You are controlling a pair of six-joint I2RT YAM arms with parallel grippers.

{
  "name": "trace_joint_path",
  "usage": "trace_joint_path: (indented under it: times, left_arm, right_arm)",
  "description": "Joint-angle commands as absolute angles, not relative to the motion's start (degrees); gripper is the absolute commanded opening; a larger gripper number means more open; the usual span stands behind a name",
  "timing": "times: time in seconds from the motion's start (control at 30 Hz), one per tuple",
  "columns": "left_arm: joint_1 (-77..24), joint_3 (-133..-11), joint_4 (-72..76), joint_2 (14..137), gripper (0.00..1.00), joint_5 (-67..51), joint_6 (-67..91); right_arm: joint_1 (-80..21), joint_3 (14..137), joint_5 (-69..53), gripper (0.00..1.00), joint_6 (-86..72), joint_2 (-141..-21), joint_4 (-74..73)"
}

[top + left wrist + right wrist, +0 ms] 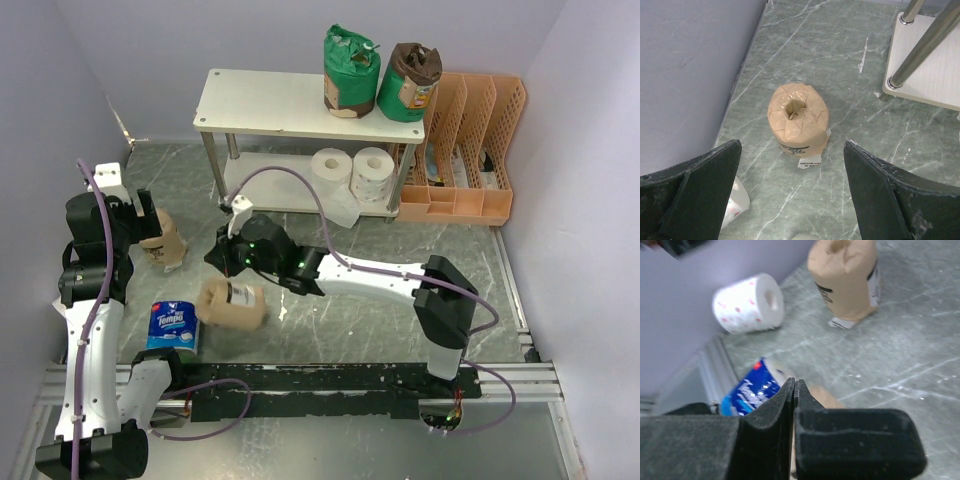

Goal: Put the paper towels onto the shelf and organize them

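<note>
Right wrist — white roll (pixel 747 304), seemingly hidden overhead

Smooth, marble-look tabletop (pixel 330 340) in grey-green with a faint sheen. The shelf (pixel 270 100) has matt off-white boards on brushed metal posts (pixel 925 48) — satin-dull. A tan roll (pixel 798 120) wears creased matt paper; a blue roll (pixel 173 327) glossy plastic film. Orange rack (pixel 470 150): slotted plastic.

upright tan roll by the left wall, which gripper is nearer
Left. The left gripper hovers open over the upright tan roll; the right gripper, shut, is off to its right by the lying tan roll.
</note>
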State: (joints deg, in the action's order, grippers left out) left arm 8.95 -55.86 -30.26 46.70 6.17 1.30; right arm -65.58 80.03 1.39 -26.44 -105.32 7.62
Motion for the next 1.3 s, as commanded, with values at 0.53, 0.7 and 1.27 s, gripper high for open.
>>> trace_joint_path:
  times: [0.53, 0.7, 1.27]
  left_arm:
    - [9.0, -55.2, -29.1, 45.0, 0.95, 3.0, 0.2]
    - [8.9, -55.1, -29.3, 44.8, 0.95, 2.8, 0.0]
    - [8.5, -55.0, -29.7, 44.4, 0.95, 0.8, -0.2]
  right_arm:
    - [-70.5, 93.1, 8.0, 1.00, -18.0, -105.9, -24.9]
    - [-72.5, 99.1, 14.2, 1.00, -23.3, -108.3, -45.2]
    - [-62.6, 57.8, -5.2, 1.00, -54.4, -84.3, -3.1]
